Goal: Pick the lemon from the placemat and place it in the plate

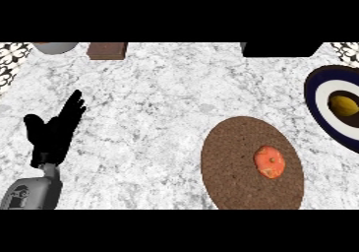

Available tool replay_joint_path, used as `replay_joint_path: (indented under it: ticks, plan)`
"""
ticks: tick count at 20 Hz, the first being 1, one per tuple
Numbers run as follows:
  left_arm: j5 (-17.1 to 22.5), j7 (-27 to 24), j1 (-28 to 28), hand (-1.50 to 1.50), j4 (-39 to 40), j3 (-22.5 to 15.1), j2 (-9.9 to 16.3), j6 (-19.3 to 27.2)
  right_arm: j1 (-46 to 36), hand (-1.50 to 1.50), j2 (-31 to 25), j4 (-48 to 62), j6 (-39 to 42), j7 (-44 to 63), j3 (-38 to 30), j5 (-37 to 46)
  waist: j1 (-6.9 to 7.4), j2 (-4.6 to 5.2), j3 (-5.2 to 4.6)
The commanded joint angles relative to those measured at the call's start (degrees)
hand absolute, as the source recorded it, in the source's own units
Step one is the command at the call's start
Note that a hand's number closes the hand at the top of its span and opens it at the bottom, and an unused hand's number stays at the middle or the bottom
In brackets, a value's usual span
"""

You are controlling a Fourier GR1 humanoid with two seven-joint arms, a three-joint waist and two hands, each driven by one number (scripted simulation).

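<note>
Marble counter, lemon on plate, far from released left hand

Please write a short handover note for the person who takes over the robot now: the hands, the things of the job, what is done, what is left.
Left hand: open, fingers up, resting at the view's left. Right hand: not in view.
Lemon: lies in the plate at the right edge.
Placemat: brown, round, near the plate; an orange fruit sits on it.
Done: the lemon is in the plate.
Left: nothing seems left for the lemon.
</note>
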Motion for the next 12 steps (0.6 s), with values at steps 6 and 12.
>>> replay_joint_path:
  ticks: [6,12]
  plan:
    - [-0.14,0.35,-2.50,0.00,2.24,1.16,-0.21,-0.60,6.80,-1.50,-2.75,3.48,7.16,-6.78,0.10,-7.02,0.45,0.25,0.05]
    - [-1.02,2.21,0.40,0.00,-3.36,-0.16,-1.17,-0.18,7.83,-1.50,-8.15,9.95,7.91,-9.62,0.56,-8.25,0.95,0.34,0.11]
